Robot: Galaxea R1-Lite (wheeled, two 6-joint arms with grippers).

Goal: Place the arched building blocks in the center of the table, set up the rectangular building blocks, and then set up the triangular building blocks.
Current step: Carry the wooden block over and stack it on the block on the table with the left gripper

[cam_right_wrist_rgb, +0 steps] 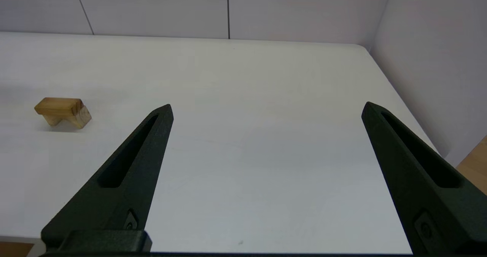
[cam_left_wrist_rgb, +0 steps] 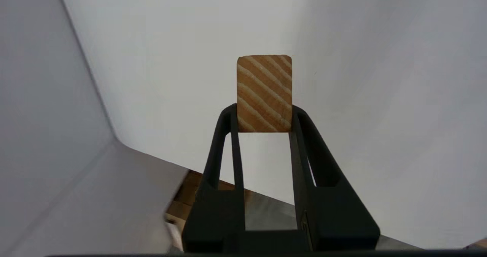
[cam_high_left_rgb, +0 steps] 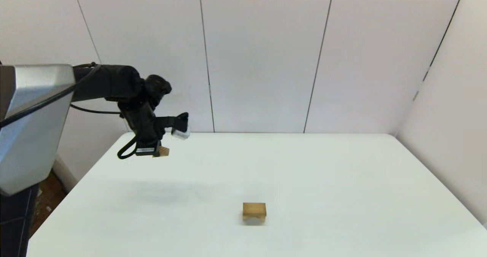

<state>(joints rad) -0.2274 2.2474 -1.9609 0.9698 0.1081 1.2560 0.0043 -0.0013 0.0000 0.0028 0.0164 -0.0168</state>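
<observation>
Currently we see the left tool [cam_left_wrist_rgb: 264, 120] pinching the rectangular block [cam_left_wrist_rgb: 264, 93] by its end, well apart from the arched block [cam_high_left_rgb: 254, 210] on the desk [cam_high_left_rgb: 342, 181]; the right tool [cam_right_wrist_rgb: 266, 110], spread, idles away from the arch; we judge this shallow grip could let the slab pivot and topple on placement.

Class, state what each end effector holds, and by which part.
Left end effector grips the rectangular block by its near end; right end effector holds nothing.

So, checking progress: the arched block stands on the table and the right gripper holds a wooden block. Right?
Not quite. The left wrist view shows the left gripper holds the wooden block. The arched block does stand on the table.
</observation>
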